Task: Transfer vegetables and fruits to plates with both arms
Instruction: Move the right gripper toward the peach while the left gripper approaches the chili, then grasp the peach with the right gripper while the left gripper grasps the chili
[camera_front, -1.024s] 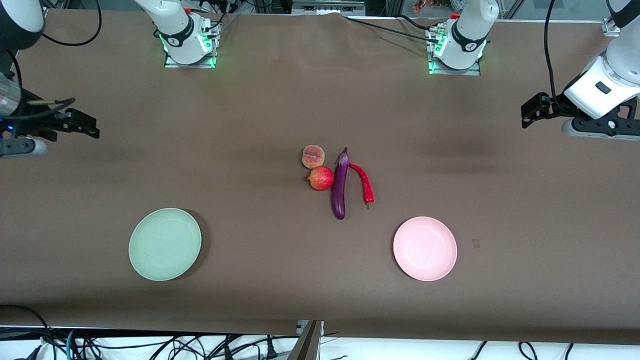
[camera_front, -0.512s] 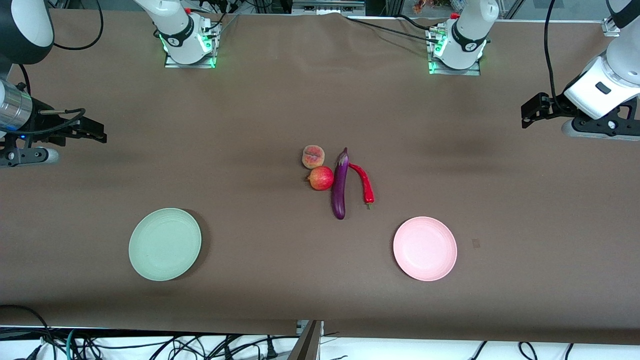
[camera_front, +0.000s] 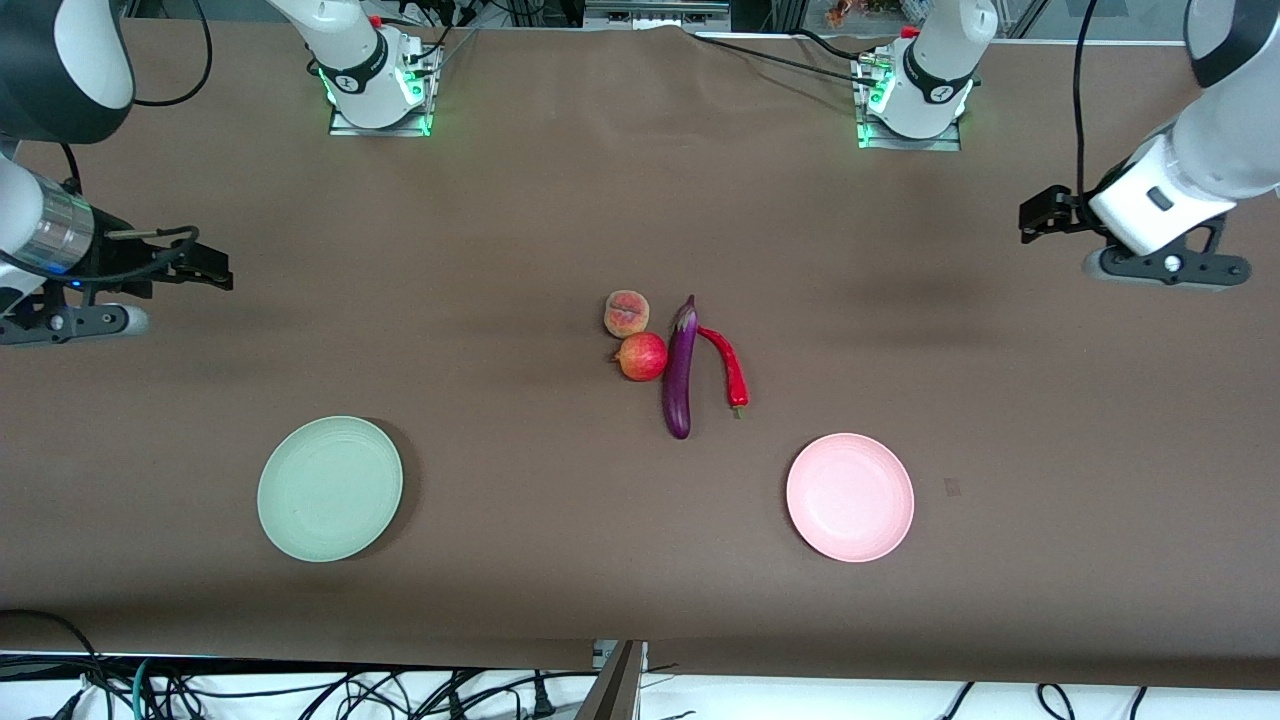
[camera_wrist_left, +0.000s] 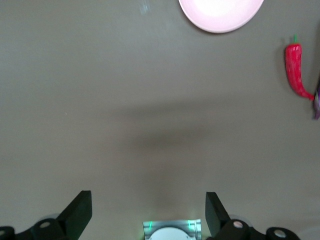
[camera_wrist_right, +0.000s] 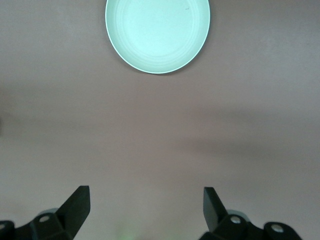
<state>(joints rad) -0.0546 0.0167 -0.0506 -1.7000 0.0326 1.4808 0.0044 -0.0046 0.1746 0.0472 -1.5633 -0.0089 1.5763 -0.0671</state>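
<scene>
A purple eggplant (camera_front: 680, 368) lies at the table's middle. A red chili pepper (camera_front: 728, 366) lies beside it toward the left arm's end and shows in the left wrist view (camera_wrist_left: 296, 71). A peach (camera_front: 627, 313) and a round red fruit (camera_front: 642, 357) sit beside the eggplant toward the right arm's end. The pale green plate (camera_front: 330, 488) and pale pink plate (camera_front: 850, 497) lie nearer the front camera, both bare. My left gripper (camera_front: 1037, 213) is open and empty over bare table at the left arm's end. My right gripper (camera_front: 208, 266) is open and empty over bare table at the right arm's end.
The arm bases (camera_front: 375, 85) (camera_front: 915, 95) stand along the table's back edge. Cables hang below the table's front edge (camera_front: 620, 655). The green plate shows in the right wrist view (camera_wrist_right: 158, 32), the pink plate in the left wrist view (camera_wrist_left: 221, 12).
Both grippers have moved inward toward the table's middle. The vegetables, fruits and plates have not moved.
</scene>
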